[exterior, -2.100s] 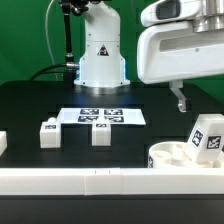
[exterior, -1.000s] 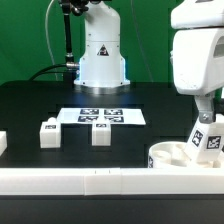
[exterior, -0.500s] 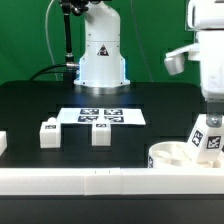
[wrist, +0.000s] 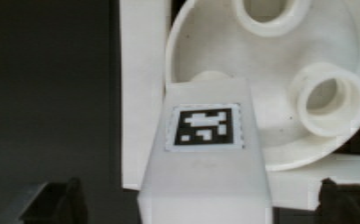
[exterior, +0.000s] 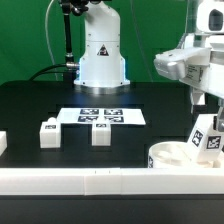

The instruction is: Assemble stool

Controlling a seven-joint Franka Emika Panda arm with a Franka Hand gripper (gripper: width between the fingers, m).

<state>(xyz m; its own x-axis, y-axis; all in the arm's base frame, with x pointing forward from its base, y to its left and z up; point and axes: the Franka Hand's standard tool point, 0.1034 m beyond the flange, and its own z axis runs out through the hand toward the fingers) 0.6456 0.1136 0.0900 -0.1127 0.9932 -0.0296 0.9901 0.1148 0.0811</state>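
Black tabletop under a green backdrop carries the parts.

Exterior view: the seat disc (exterior: 172, 157) lies at the exterior view's right, just beside the white border rail (exterior: 100, 180). One leg (exterior: 208, 136) leans tilted on the seat, tag toward the camera. A second leg (exterior: 48, 133) and a third leg (exterior: 100, 133) stand well apart from it, near the marker board (exterior: 100, 116). The gripper (exterior: 207, 106) hangs directly above the tilted leg, close to its top end. Its jaws are spread wide and hold nothing.

Wrist view: the tagged leg runs up the middle between the two dark fingertips (wrist: 52, 200). A gap shows on each side and no contact is visible. The seat's round holes lie beyond the leg.

Step in hand, as judged: grasping this leg. Keep the leg centred between the jaws. Match the wrist to the leg's lean. Lower until the pads face its flat sides, then close evenly. An off-centre closure would likely push the leg across the seat or topple it.
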